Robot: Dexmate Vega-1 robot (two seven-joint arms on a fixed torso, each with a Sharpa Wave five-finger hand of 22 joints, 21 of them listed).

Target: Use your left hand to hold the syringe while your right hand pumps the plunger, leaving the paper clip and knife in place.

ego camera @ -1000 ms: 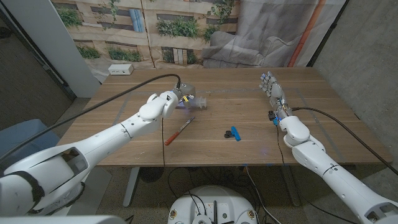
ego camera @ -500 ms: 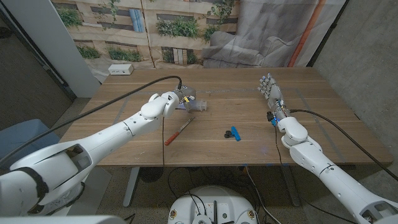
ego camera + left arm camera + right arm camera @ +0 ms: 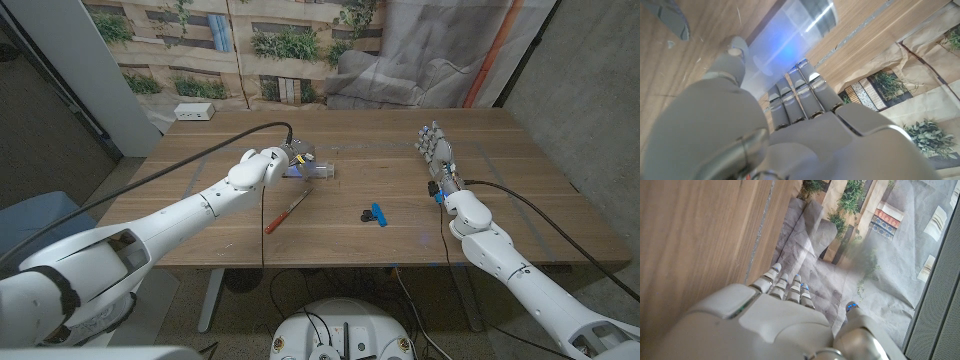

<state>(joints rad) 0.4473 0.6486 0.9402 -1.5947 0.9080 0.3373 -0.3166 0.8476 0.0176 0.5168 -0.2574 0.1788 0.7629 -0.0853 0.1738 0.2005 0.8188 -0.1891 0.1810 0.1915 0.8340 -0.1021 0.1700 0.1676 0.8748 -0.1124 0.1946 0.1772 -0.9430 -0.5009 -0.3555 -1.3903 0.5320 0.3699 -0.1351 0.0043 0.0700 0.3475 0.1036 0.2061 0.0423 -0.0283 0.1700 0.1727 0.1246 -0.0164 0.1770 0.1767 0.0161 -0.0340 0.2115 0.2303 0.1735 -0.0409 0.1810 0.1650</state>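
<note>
Wooden planks of the table are seen bearing a blue paper clip nearest the front edge, with a red-handled knife laid diagonally to its left. Farther back, the syringe is gripped by the left hand; its long axis runs across the table, its barrel partly hidden by the fingers and blurred in the left wrist view. Well apart, the right hand is held empty with fingers extended.

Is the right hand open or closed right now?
Open. The right hand stands over the table's right side with fingers extended and apart, holding nothing, well away from the syringe.
</note>
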